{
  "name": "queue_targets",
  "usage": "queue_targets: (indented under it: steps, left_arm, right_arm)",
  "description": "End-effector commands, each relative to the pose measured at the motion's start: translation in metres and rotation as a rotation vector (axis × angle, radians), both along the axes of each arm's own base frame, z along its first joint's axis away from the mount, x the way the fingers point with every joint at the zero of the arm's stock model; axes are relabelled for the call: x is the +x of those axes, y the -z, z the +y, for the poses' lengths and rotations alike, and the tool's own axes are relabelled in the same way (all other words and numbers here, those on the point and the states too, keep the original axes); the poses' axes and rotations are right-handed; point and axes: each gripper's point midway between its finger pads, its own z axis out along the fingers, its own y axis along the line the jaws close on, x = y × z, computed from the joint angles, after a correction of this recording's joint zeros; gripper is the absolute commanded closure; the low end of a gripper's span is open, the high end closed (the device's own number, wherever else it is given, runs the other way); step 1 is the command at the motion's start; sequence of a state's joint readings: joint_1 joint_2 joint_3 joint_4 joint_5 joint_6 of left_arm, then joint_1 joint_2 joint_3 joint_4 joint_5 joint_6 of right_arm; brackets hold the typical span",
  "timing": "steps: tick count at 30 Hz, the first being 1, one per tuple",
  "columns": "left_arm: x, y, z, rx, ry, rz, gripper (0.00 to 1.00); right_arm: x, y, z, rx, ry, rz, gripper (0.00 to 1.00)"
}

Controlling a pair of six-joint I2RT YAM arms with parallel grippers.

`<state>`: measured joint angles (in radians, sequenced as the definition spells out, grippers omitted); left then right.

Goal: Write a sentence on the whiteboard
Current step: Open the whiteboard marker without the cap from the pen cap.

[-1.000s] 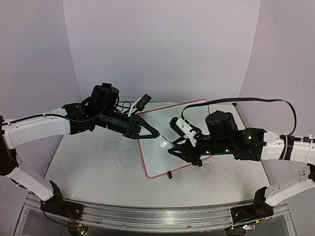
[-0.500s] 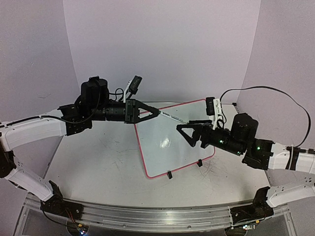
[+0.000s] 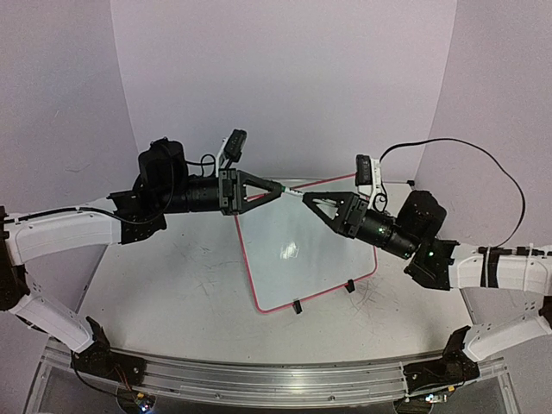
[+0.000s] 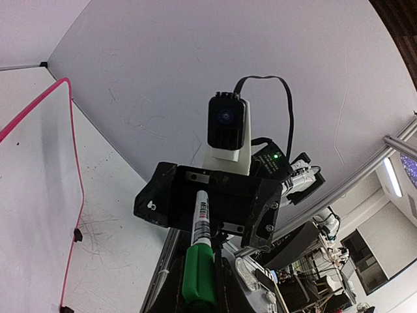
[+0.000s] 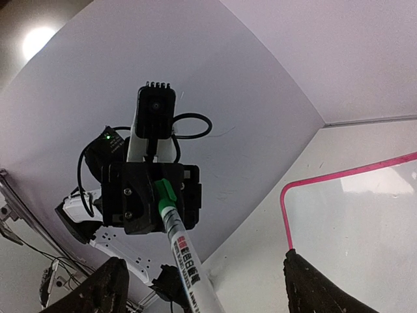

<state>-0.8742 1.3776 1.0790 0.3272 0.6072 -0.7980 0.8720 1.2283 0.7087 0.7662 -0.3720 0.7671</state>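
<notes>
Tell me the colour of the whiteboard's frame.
The frame is pink-red; the right wrist view shows it best.

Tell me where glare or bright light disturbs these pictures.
Top external view: a small glare spot on the whiteboard. Right wrist view: a lamp flares in the upper left corner, and a pale reflection lies on the whiteboard. Left wrist view: a light strip glows at right.

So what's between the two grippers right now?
The marker, green end held in the left gripper, white barrel pointing into the open right gripper; clearest in both wrist views.
</notes>
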Motion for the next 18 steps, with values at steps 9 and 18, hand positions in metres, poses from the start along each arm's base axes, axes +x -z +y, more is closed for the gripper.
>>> queue_targets:
  steps: [9,18]
  left_arm:
    - [-0.007,-0.013,0.0,-0.096,0.048,0.0,1.0]
    - [-0.009,-0.011,-0.003,-0.105,0.067,0.009,1.0]
  right_arm:
    - [0.002,-0.049,0.012,0.185,-0.088,0.018,0.3]
    - [0.001,-0.052,0.015,0.176,-0.097,-0.025,0.56]
